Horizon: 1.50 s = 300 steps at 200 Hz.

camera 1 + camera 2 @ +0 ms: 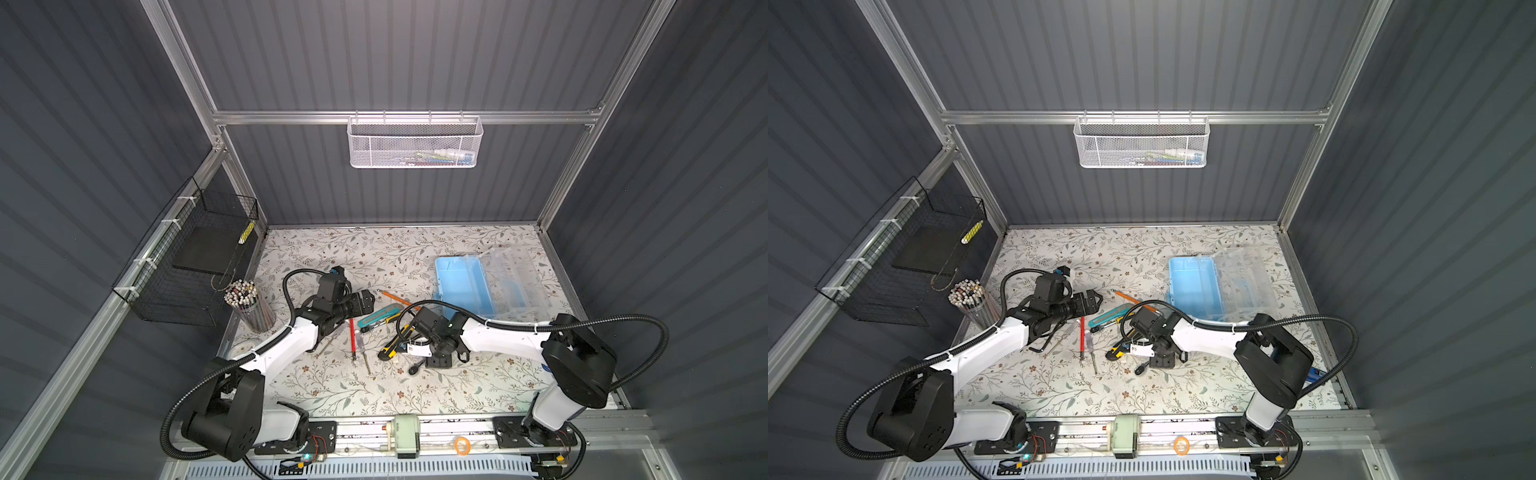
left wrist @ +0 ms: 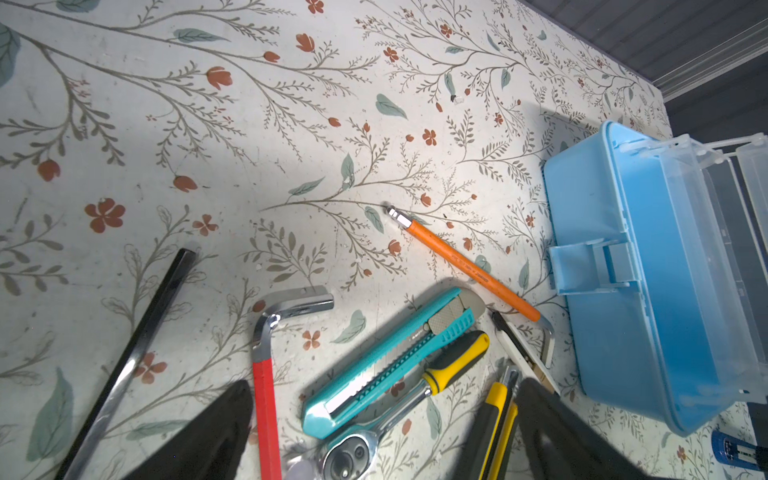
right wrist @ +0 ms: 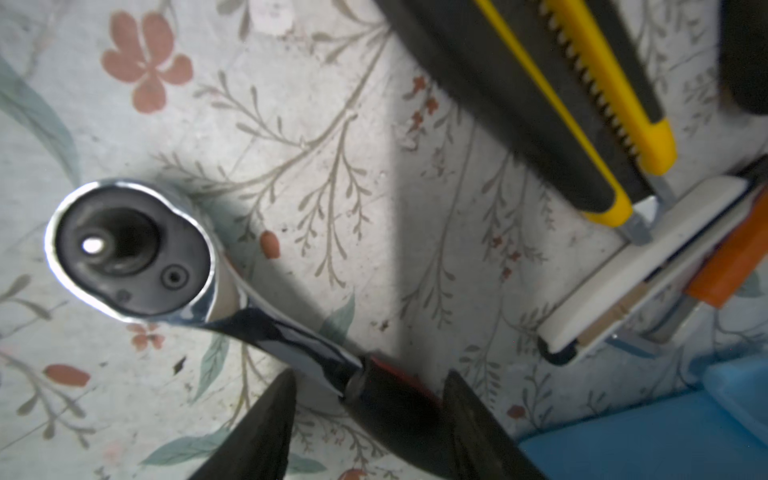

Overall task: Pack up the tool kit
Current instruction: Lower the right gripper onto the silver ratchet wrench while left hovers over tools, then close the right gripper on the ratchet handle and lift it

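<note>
The light-blue tool box [image 1: 457, 286] [image 1: 1192, 286] [image 2: 648, 291] stands at the right with its clear lid [image 1: 515, 278] folded open. Loose tools lie mid-table: a teal knife [image 1: 380, 314] [image 2: 386, 365], an orange hex key [image 1: 397, 298] [image 2: 469, 270], a red hex key [image 2: 266, 415] and a yellow-black knife [image 1: 395, 345] [image 3: 582, 104]. My right gripper [image 1: 430, 362] [image 3: 370, 419] straddles the dark handle of a chrome ratchet [image 3: 129, 249]; one finger touches it and a gap shows at the other. My left gripper [image 1: 368, 301] [image 2: 382, 457] hovers open over the tools, holding nothing.
A cup of pencils [image 1: 249, 305] stands at the left beside the black wire basket [image 1: 195, 266]. A white mesh basket [image 1: 413, 143] hangs on the back wall. A long dark bar [image 2: 129, 361] lies near the left arm. A pencil sharpener [image 1: 405, 434] sits on the front rail.
</note>
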Available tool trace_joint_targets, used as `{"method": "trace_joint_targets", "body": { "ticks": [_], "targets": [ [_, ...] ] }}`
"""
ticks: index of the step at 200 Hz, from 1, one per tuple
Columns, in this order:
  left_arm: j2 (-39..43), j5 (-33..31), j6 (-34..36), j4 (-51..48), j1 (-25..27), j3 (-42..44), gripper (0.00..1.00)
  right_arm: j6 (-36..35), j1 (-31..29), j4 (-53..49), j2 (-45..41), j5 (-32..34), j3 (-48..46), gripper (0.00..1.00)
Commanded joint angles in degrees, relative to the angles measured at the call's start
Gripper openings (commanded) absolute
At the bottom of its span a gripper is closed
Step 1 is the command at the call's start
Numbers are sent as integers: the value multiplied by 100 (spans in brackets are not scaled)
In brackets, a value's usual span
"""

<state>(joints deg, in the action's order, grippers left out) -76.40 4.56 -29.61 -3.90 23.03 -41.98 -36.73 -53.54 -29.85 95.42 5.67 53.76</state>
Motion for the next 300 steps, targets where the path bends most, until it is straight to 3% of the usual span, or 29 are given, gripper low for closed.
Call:
{"method": "trace_joint_targets", "body": {
  "ticks": [1, 33, 69, 169, 206, 258, 300],
  "targets": [
    [46, 123, 5, -129, -53, 14, 100, -141, -51, -15, 180, 84, 99, 57],
    [53, 133, -1, -133, -78, 23, 100, -133, -86, 2, 344, 47, 127, 47],
    [99, 124, -19, -137, -112, 51, 100, -186, -108, 80, 549, 255, 47, 27],
    [178, 124, -70, -154, -178, 80, 100, -39, -219, 542, 386, 211, -232, 6],
    [172, 132, -106, -126, -184, 85, 100, 26, -219, 726, -39, 174, -470, 0],
    [108, 164, -146, -84, -184, 75, 100, 30, -210, 725, 31, 229, -454, 0],
    [110, 98, -142, -98, -184, 86, 100, 210, -124, 943, -381, -24, -452, 0]
  ]
}}
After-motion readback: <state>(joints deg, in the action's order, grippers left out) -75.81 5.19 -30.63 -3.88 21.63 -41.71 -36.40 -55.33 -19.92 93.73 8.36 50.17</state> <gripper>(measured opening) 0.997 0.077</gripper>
